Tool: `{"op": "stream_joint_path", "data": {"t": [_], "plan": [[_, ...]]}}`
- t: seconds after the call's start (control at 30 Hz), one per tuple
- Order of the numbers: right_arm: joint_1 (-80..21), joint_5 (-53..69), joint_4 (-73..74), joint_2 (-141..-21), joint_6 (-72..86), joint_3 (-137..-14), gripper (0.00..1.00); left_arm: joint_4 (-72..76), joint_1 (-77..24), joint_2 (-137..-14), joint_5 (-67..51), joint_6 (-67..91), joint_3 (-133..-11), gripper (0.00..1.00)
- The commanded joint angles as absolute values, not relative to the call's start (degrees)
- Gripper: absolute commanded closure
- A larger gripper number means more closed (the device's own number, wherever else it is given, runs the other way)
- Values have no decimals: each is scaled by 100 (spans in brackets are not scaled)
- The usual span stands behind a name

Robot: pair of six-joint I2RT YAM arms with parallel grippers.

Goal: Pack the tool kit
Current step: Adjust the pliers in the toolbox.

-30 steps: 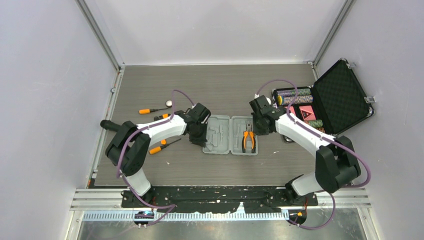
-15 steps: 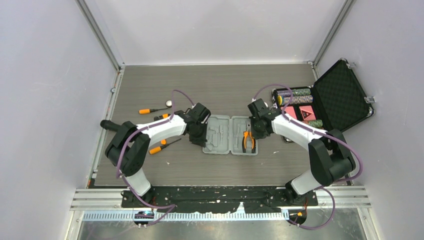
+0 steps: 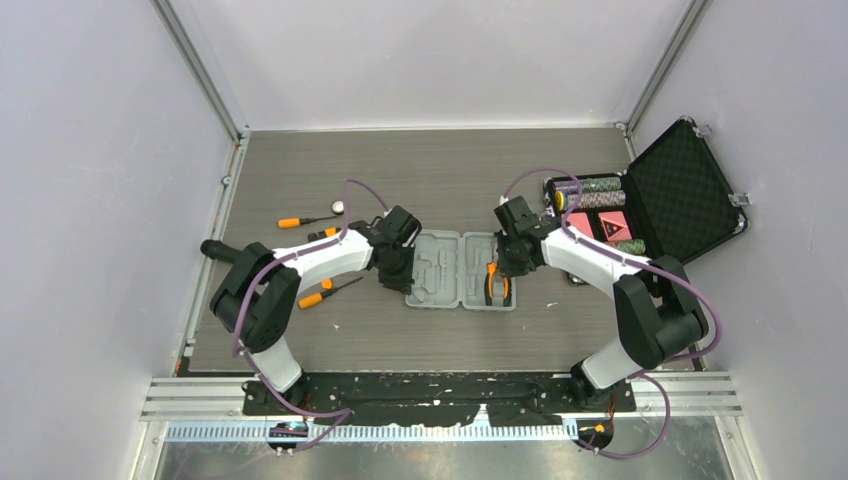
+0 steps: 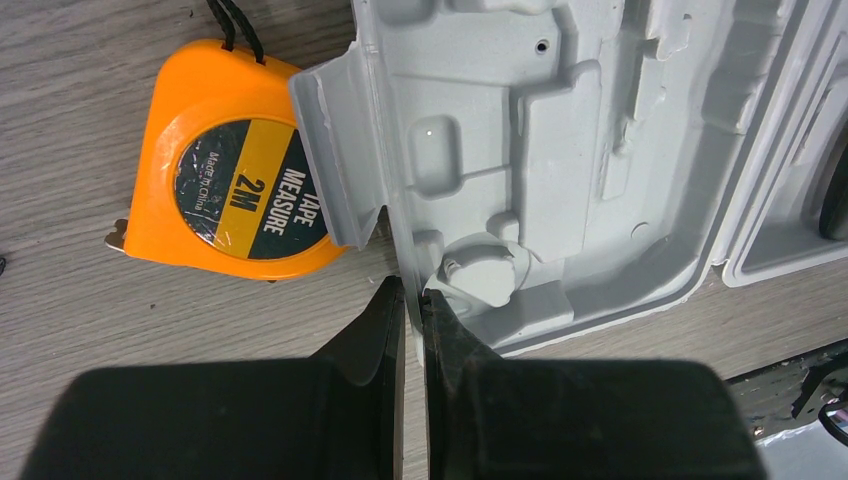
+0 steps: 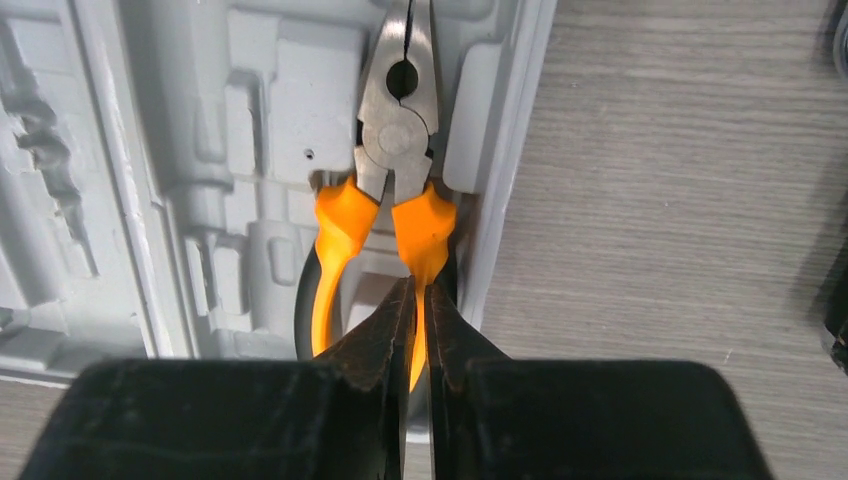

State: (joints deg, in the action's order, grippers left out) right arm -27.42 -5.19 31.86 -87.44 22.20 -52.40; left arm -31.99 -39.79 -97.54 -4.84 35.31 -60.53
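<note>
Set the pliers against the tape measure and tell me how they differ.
The pliers lie inside the grey case, in a moulded slot; the tape measure lies outside it on the table. The pliers are long, steel-jawed with orange-and-black handles; the tape measure is a squat rounded block with a label. Both carry orange.

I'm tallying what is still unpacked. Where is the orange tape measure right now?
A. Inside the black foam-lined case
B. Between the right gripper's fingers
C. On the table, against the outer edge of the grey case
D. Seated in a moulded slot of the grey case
C: the left wrist view shows the tape measure lying on the table just outside the grey case, the case's side flap overlapping it, not in any slot.
</note>
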Motion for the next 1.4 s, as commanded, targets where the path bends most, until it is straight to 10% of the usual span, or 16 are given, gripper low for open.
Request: {"op": "stream_joint_path", "data": {"t": [0.0, 0.57, 1.13, 1.37], "plan": [[-2744, -302, 3048, -9015, 2282, -5048, 87, -3225, -4007, -9583, -716, 3416, -6082, 93], [-2709, -785, 3414, -7641, 1993, -5177, 77, -3424, -4438, -9281, -1049, 3524, -6038, 86], [-2664, -1487, 1754, -5056, 1462, -4296, 21, -3788, -4108, -8119, 816, 3701, -5931, 13], [-2654, -1304, 1001, -4283, 1667, -3667, 4, -3693, -3630, -8292, 1007, 3636, -6039, 3]]}}
